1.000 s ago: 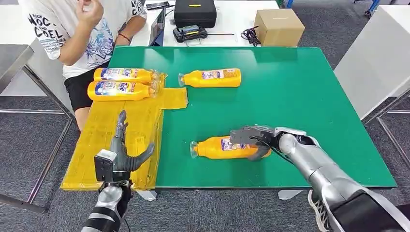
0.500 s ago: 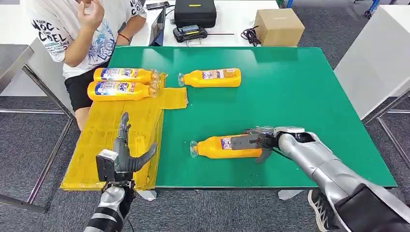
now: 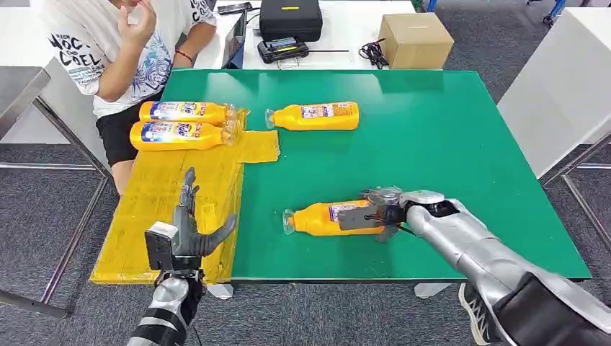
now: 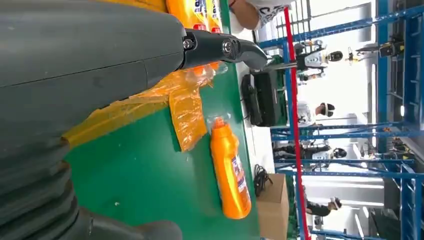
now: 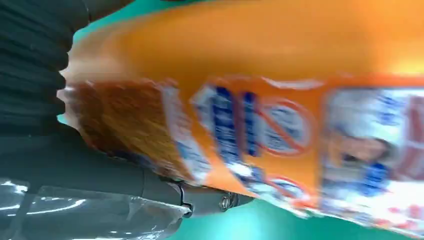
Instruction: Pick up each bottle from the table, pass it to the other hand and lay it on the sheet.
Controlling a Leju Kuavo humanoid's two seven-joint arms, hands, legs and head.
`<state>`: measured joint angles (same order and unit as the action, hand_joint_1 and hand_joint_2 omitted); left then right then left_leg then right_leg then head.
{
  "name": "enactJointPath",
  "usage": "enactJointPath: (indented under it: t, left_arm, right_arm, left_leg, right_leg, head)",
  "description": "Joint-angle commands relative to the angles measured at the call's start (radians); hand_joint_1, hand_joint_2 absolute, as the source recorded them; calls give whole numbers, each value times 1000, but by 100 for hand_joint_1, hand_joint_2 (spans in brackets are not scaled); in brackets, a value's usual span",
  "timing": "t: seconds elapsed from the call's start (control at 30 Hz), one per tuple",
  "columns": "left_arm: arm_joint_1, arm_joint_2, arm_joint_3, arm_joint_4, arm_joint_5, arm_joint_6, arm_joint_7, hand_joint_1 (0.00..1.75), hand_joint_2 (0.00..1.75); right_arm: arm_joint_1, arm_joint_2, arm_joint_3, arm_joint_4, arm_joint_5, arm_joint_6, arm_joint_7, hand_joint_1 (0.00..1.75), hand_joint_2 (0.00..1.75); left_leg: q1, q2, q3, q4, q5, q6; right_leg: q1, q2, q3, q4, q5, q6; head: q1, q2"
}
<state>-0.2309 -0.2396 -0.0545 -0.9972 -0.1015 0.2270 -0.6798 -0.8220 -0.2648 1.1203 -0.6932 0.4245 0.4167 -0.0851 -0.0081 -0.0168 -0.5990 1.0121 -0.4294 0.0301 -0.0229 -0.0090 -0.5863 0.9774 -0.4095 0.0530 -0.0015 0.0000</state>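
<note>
The flat green table (image 3: 432, 144) carries a crinkled yellow plastic sheet (image 3: 155, 209) along its left side, with two orange label-wrapped bottles (image 3: 180, 124) lying side by side at the sheet's far end; a third orange bottle (image 3: 313, 116) lies on bare green just beside the sheet's far corner; nearest the front edge, a fourth orange bottle (image 3: 328, 219) lies on its side, cap toward the sheet, and the right hand (image 3: 375, 213) is open around its base end, dark fingers (image 3: 354, 216) at the bottle's far side and thumb beneath; the left hand (image 3: 189, 229) stands upright over the sheet's near part, fingers apart, thumb spread wide, holding nothing.
</note>
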Motion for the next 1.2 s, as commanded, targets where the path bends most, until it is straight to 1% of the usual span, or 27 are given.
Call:
enactJointPath:
  t: [0.03,0.13,0.17,0.2,0.23,0.27,0.3,0.4,0.47,0.57,0.63,0.67,0.87,0.9,0.97,1.07,1.1,1.13,1.17,1.2]
  left_arm:
    - [-43,-7,7,83,0,-11,-14,0,175]
    - [-42,-8,6,85,-2,-13,-12,0,175]
    - [-41,-9,7,83,-3,-14,-11,0,175]
    - [-40,-9,7,82,-3,-14,-11,0,175]
    - [-38,-10,8,79,-3,-17,-11,0,175]
    - [-34,-11,9,75,-6,-17,-9,0,175]
    - [-34,-11,8,75,-6,-17,-9,0,175]
    - [-32,-10,10,72,-7,-20,-8,0,175]
    - [-31,-11,12,67,-9,-24,-8,0,175]
    - [-30,-11,14,62,-10,-26,-7,0,175]
    - [-30,-11,14,62,-10,-26,-7,0,175]
    - [-30,-11,14,62,-10,-26,-7,0,175]
    - [-30,-11,15,62,-10,-26,-7,0,175]
    - [-29,-11,16,61,-10,-27,-7,0,175]
    - [-26,-10,18,56,-11,-30,-7,0,175]
    - [-15,-8,23,41,-12,-30,-7,0,175]
    - [-9,-7,24,33,-13,-29,-6,0,175]
    - [-3,-5,25,25,-13,-30,-6,0,175]
    - [6,-2,24,13,-13,-29,-2,0,175]
    - [15,-2,29,1,-14,-28,-2,0,175]
  right_arm:
    - [27,182,134,233,52,-107,0,0,175]
    - [36,203,128,249,61,-133,1,0,175]
    - [40,209,121,257,62,-148,2,5,175]
    - [44,211,119,258,63,-156,3,80,175]
    - [48,215,114,264,67,-172,5,147,175]
    - [53,218,108,269,79,-190,7,166,175]
    - [55,218,107,270,79,-191,7,175,175]
    - [62,217,91,267,81,-212,6,175,175]
    - [69,213,68,259,84,-221,-1,175,175]
    - [73,204,46,246,85,-230,-11,175,175]
    - [73,204,46,246,85,-230,-11,175,175]
    - [73,204,46,246,85,-230,-11,175,175]
    - [73,203,45,245,86,-232,-11,175,175]
    - [78,201,32,239,82,-243,-12,175,175]
    - [87,190,3,219,75,-264,-19,175,175]
    - [125,158,-100,142,33,-329,-41,175,175]
    - [153,142,-153,91,13,-369,-54,175,175]
    - [177,128,-187,49,5,-382,-58,175,175]
    - [226,111,-264,-34,-23,-430,-72,175,175]
    - [275,105,-333,-109,-32,-453,-76,175,175]
  left_leg:
    - [2,2,4,-1,-1,-2]
    - [2,4,5,-1,-1,-2]
    - [3,6,6,-2,-1,-3]
    - [2,9,6,-1,-1,-2]
    - [2,10,8,-1,-2,-2]
    - [3,10,10,-2,-2,-4]
    - [4,11,11,-2,-2,-4]
    - [3,12,14,-1,-3,-4]
    - [4,12,15,-3,-2,-4]
    - [4,12,14,-2,-2,-4]
    - [3,13,16,-2,-3,-4]
    - [4,11,15,-3,-1,-4]
    - [4,10,16,-3,-1,-3]
    - [3,12,17,-2,-1,-2]
    - [3,11,17,-2,-1,-2]
    - [4,9,15,-2,-1,-3]
    - [3,11,16,-1,-2,-2]
    - [3,11,16,-2,-2,-2]
    - [4,10,14,-2,-1,-3]
    - [4,10,15,-2,-1,-3]
  right_leg:
    - [2,2,3,-2,0,-2]
    - [3,4,4,-2,0,-2]
    - [3,6,5,-3,0,-3]
    - [3,7,4,-2,0,-2]
    - [2,9,5,-2,1,-2]
    - [4,9,7,-3,1,-3]
    - [4,9,7,-4,1,-4]
    - [3,11,9,-2,1,-2]
    - [4,11,9,-4,4,-6]
    - [5,11,9,-3,4,-7]
    - [3,13,10,-2,4,-6]
    - [4,11,10,-4,5,-7]
    - [5,11,12,-4,3,-6]
    - [3,13,13,-2,3,-4]
    - [4,12,13,-3,3,-5]
    - [5,10,12,-4,3,-6]
    - [3,12,12,-2,3,-4]
    - [3,12,11,-2,3,-4]
    - [5,10,11,-4,3,-5]
    - [4,11,12,-4,3,-5]
  head:
    - [0,0]
    - [0,0]
    - [0,0]
    - [0,0]
    - [0,0]
    - [0,0]
    - [0,0]
    - [0,0]
    - [0,0]
    - [0,0]
    - [0,0]
    - [0,0]
    - [0,0]
    - [0,0]
    - [0,0]
    - [0,0]
    - [0,0]
    - [0,0]
    - [0,0]
    - [0,0]
